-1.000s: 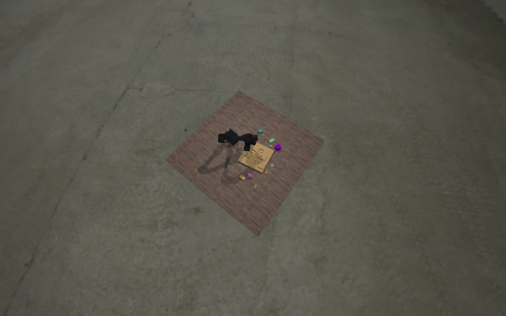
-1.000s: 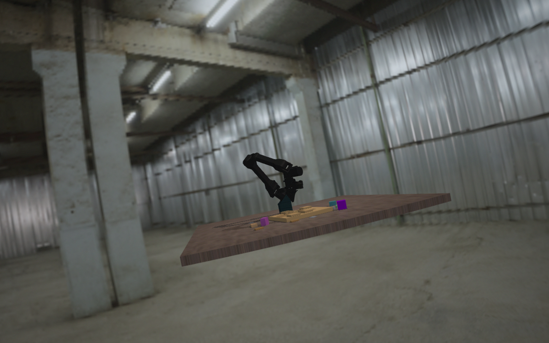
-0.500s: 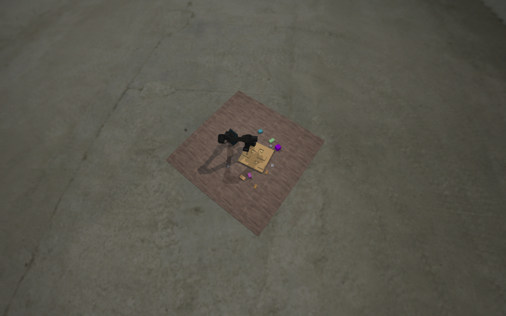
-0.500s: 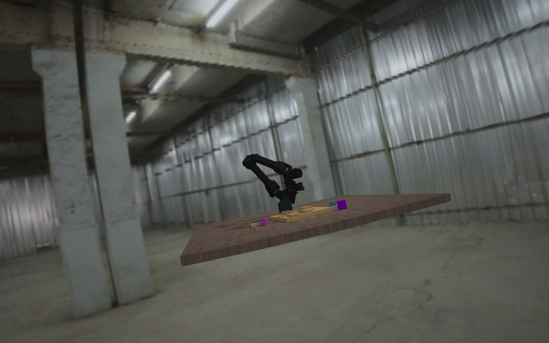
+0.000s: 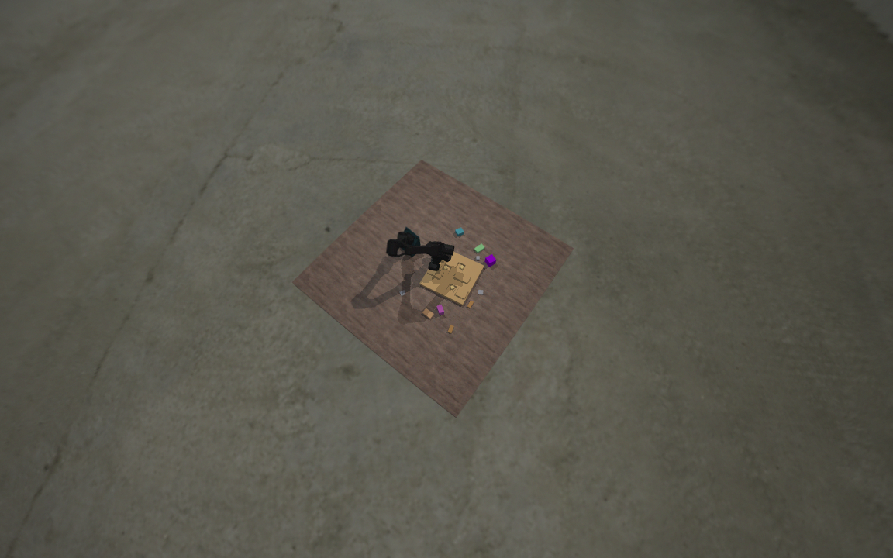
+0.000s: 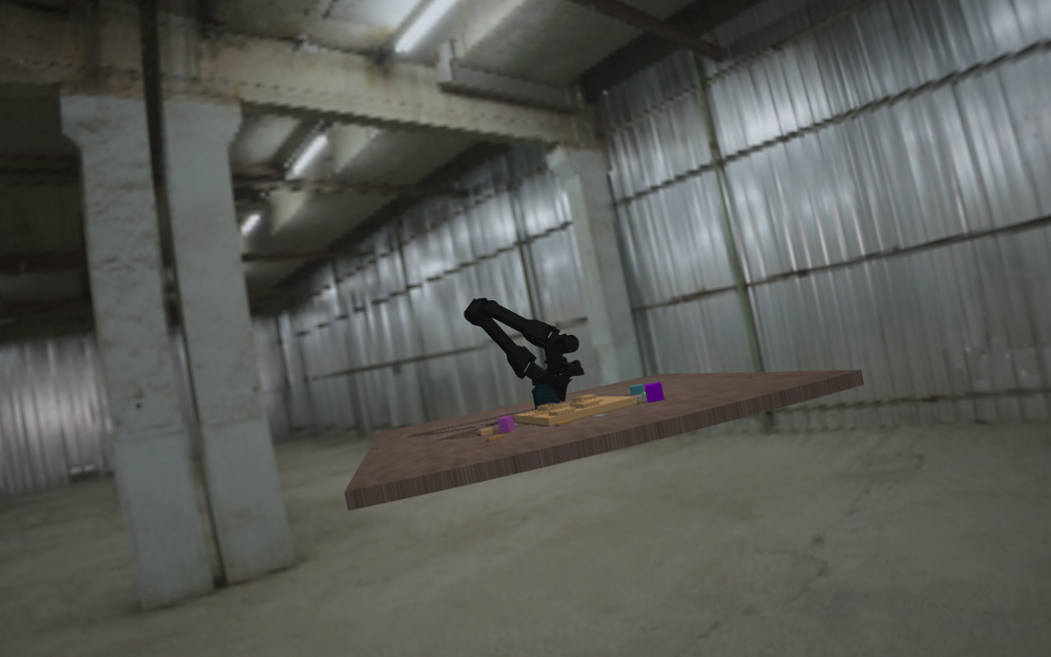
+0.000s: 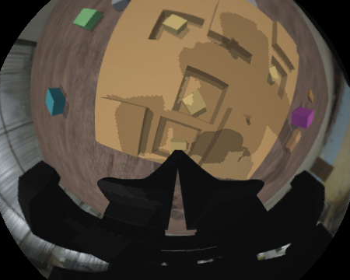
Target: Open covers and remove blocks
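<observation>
The tan puzzle board (image 5: pixel 475 269) (image 6: pixel 626 402) (image 7: pixel 132 64) lies on the table. In the wrist view four of its wells stand uncovered, each with a small pale yellow block: an upper block (image 7: pixel 175 24), a middle block (image 7: pixel 194 103), a lower block (image 7: pixel 179 145) partly behind the fingertips, and a right block (image 7: pixel 273 74). A tan cover (image 7: pixel 130 120) lies left of the lower well, and another cover (image 7: pixel 237 25) lies right of the upper well. My gripper (image 7: pixel 177 153) is shut and empty, above the board's edge near the lower well. Its exact height is unclear.
Around the board lie a teal block (image 5: pixel 460 232) (image 7: pixel 55 101), a green block (image 5: pixel 479 247) (image 7: pixel 87 19), a purple cube (image 5: pixel 491 260) (image 6: pixel 654 391), a magenta block (image 5: pixel 439 309) (image 6: pixel 505 423) (image 7: pixel 302 117), several orange pieces and small grey pieces.
</observation>
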Robot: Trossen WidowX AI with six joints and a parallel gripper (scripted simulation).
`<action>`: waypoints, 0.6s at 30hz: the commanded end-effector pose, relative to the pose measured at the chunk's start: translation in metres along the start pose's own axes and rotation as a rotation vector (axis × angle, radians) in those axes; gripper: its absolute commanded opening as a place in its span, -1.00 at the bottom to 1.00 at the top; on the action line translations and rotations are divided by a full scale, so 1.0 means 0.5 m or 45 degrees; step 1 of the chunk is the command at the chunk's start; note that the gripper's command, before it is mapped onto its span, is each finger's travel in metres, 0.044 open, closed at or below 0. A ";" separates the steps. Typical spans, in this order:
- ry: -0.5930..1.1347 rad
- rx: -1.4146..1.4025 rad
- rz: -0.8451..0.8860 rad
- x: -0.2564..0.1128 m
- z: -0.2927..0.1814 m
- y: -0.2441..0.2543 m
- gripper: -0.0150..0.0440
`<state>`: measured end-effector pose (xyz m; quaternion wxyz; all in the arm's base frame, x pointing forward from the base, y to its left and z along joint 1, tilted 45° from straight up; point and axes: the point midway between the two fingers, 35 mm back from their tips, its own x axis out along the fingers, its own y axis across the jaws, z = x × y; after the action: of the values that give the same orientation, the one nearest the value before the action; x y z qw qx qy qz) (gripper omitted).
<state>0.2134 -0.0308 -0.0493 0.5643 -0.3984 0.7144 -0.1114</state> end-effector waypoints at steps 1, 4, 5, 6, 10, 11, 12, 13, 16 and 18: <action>0.003 -0.006 -0.005 0.009 -0.002 0.000 -0.49; 0.003 -0.006 -0.005 0.015 -0.002 0.001 -0.49; 0.003 -0.006 -0.005 0.017 -0.002 0.001 -0.49; 0.003 -0.006 -0.005 0.018 -0.002 0.001 -0.49; 0.003 -0.006 -0.005 0.020 -0.002 0.001 -0.49; 0.003 -0.006 -0.005 0.020 -0.002 0.001 -0.49; 0.003 -0.006 -0.005 0.020 -0.001 0.001 -0.49; 0.003 -0.006 -0.005 0.021 0.000 0.002 -0.49; 0.003 -0.006 -0.005 0.022 0.006 0.004 -0.49; 0.002 -0.006 -0.005 0.024 0.011 0.007 -0.49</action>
<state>0.2128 -0.0367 -0.0586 0.5622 -0.3993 0.7156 -0.1113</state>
